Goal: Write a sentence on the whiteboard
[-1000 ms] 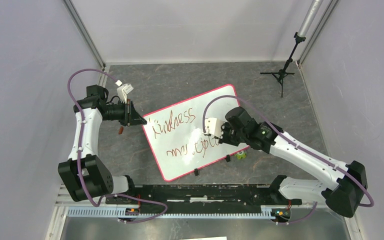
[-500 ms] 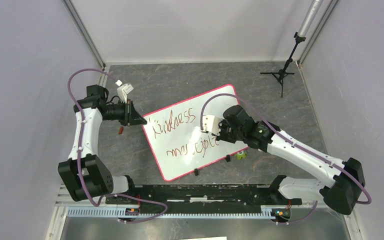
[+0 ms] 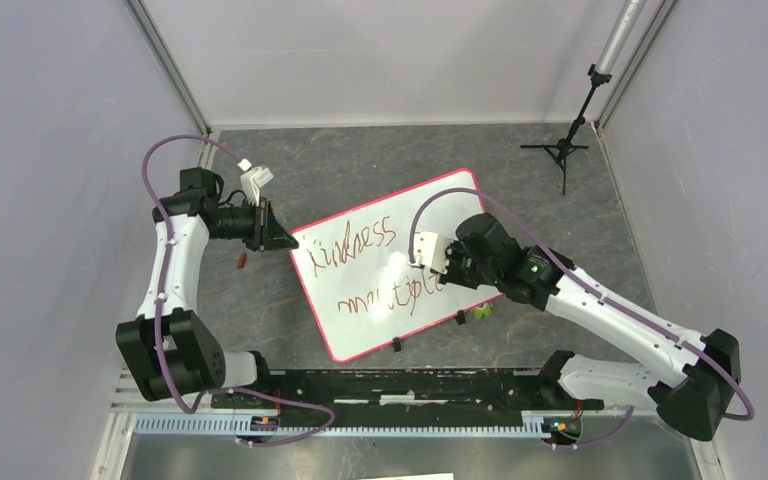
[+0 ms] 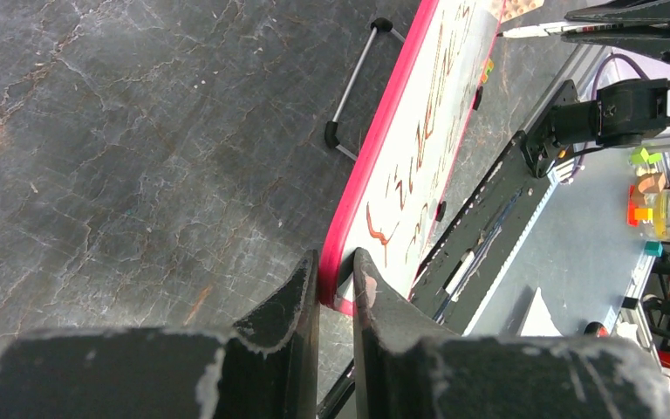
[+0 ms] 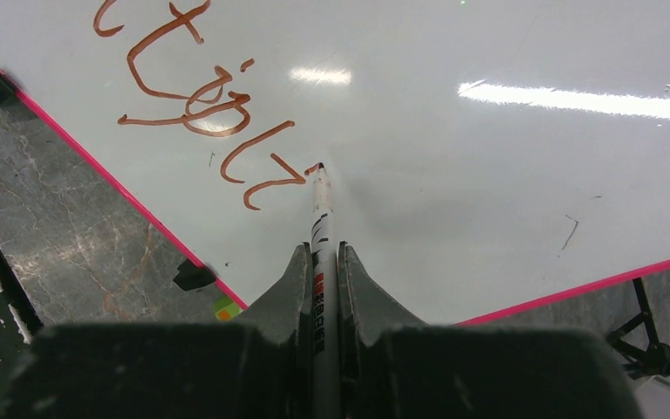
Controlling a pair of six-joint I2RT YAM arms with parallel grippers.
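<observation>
Pink-bordered glossy white whiteboard [image 3: 360, 330] askew on grey marbled counter [image 3: 360, 170], bare counter beyond its far edge. Left gripper [image 4: 336, 271] jaws pinch its left corner; right gripper [image 5: 321, 253] jaws pinch slim white marker [image 5: 320, 209] at reddish-brown sentence [image 3: 352, 243] end.

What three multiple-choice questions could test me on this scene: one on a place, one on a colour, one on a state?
1. Where does the left gripper grip the whiteboard?
A. its middle
B. a corner
C. nowhere

2. What colour is the sentence?
A. blue
B. green
C. reddish-brown

3. How is the marker?
A. clamped in the right gripper, tip at the board
B. lying loose on the table
C. standing in a cup

Answers:
1 B: the left wrist view shows it pinching the pink-edged corner.
2 C: the strokes look reddish-brown in every view.
3 A: the right wrist view shows the gripper closed on it, with its tip at the end of the last stroke.
</observation>
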